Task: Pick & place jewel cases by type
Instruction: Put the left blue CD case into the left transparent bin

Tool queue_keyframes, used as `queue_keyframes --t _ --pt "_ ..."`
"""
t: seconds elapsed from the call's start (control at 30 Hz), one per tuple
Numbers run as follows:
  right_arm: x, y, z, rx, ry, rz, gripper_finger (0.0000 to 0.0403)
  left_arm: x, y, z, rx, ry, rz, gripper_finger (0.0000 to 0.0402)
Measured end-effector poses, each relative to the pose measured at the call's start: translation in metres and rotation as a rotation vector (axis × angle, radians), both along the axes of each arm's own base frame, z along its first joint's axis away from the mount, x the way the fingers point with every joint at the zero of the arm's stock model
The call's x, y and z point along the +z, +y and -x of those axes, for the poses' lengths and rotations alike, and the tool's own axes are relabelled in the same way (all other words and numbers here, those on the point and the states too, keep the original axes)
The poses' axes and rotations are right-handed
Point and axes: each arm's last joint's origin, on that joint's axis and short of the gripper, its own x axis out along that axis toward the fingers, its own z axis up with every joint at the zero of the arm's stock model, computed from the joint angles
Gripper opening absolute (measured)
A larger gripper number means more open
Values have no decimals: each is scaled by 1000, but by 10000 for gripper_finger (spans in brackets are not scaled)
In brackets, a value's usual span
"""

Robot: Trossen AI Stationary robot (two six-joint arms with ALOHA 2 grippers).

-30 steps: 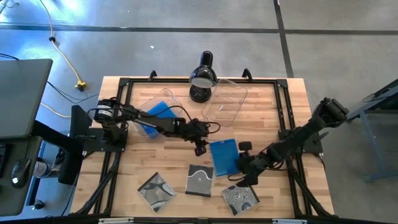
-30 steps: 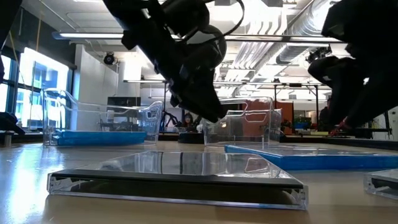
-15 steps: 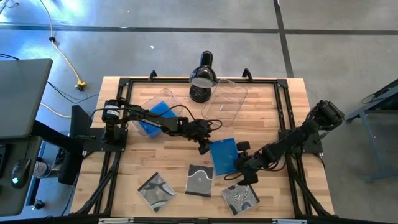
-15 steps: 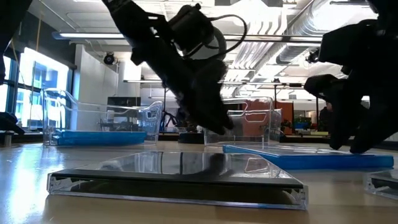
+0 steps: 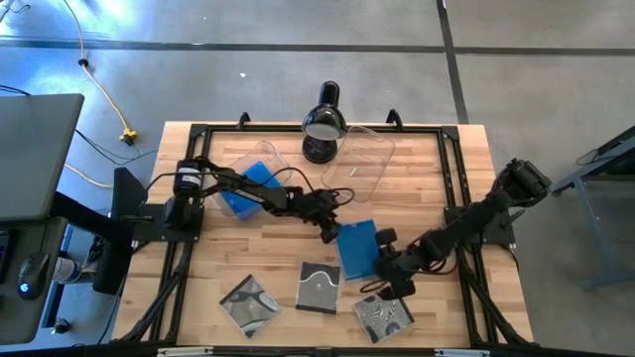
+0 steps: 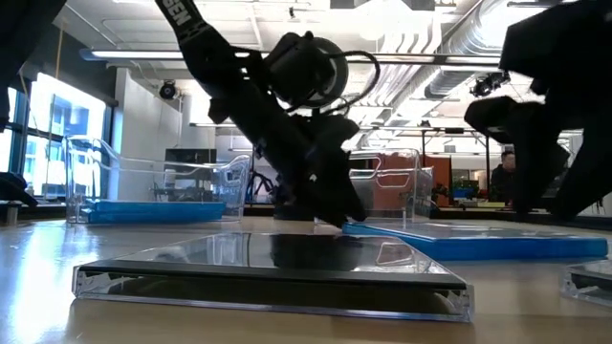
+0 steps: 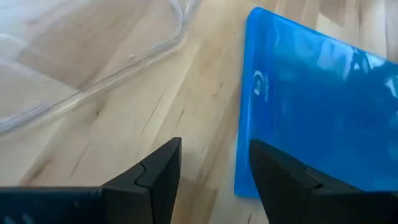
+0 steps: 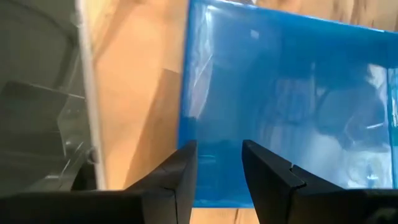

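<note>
High view: straight down over my whole table (image 5: 248, 268); low view: level at tabletop, facing the room; my wrist views: close above the wood; all four share the blue jewel case (image 5: 356, 249).

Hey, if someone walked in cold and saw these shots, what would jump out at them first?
Probably the bright blue jewel case mid-table, with both dark arms converging on it: the left gripper open at its corner nearest the tubs, the right gripper open at its opposite side. Next, three clear jewel cases with silvery discs lined along the front edge, and the black desk lamp at the back.
</note>
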Motion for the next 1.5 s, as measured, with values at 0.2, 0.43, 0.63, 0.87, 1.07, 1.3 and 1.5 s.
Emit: queue_keyframes --t 0.2,0.43,0.63,0.87,1.07,1.3,1.5 --pt "-3 9 8 65 8 30 124 -4 0 -3 -32 -20 52 183" --pt "-19 17 10 70 28 103 124 -6 0 -4 -30 -21 49 183" --pt "-26 23 14 76 -17 234 124 -7 0 -4 -25 -19 55 183" --pt "-26 27 21 69 -90 384 124 -7 -1 -4 -8 -18 129 183" --pt "-25 24 20 48 -105 425 124 -7 -3 -4 -20 -15 213 183" --pt "-26 24 19 57 -84 381 124 -7 -4 -3 -38 -9 242 183" --pt "-26 28 22 99 -78 380 124 -8 12 -2 31 5 369 183"
